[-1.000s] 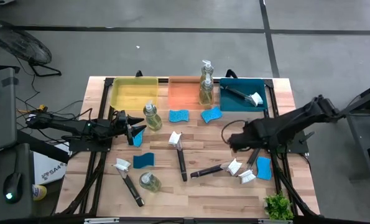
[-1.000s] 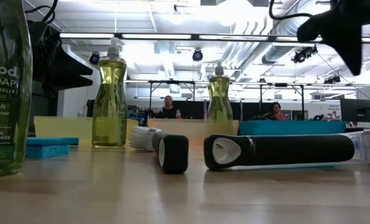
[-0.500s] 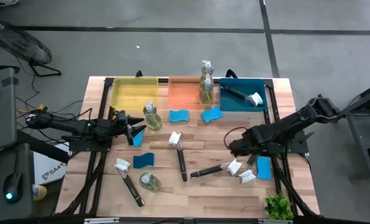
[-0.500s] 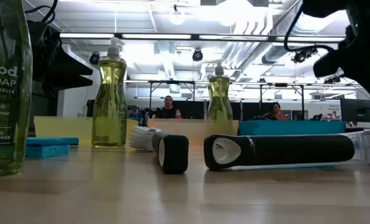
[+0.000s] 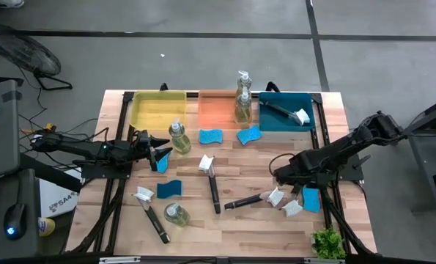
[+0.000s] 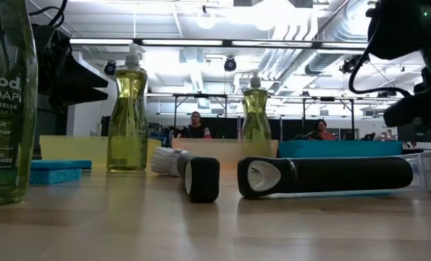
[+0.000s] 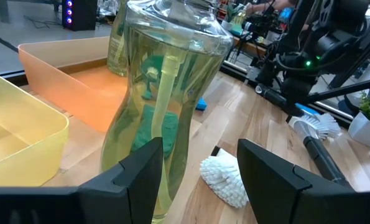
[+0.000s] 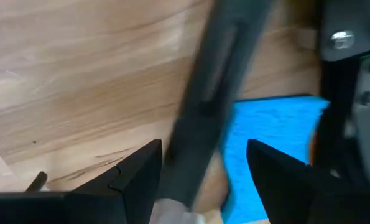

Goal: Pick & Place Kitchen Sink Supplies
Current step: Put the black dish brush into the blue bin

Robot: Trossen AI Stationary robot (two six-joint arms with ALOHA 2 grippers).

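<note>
Left wrist view, clear pump bottle (image 7: 166,106), yellowish soap, curved waist

Table (image 5: 225,224): pale wood planks with a fine grain, on a black frame over grey floor; along its far edge sit a yellow tray (image 5: 157,110), an orange tray (image 5: 216,108) and a dark teal-blue tray (image 5: 285,117). Sponges (image 5: 211,136) bright blue; soap bottles (image 5: 176,137) clear with yellow-green liquid and white pumps, the nearest in the low view printed with white lettering; dish brushes (image 5: 212,183) black-handled with white heads. Both arms black; small plant (image 5: 327,242) green in a white pot.
</note>
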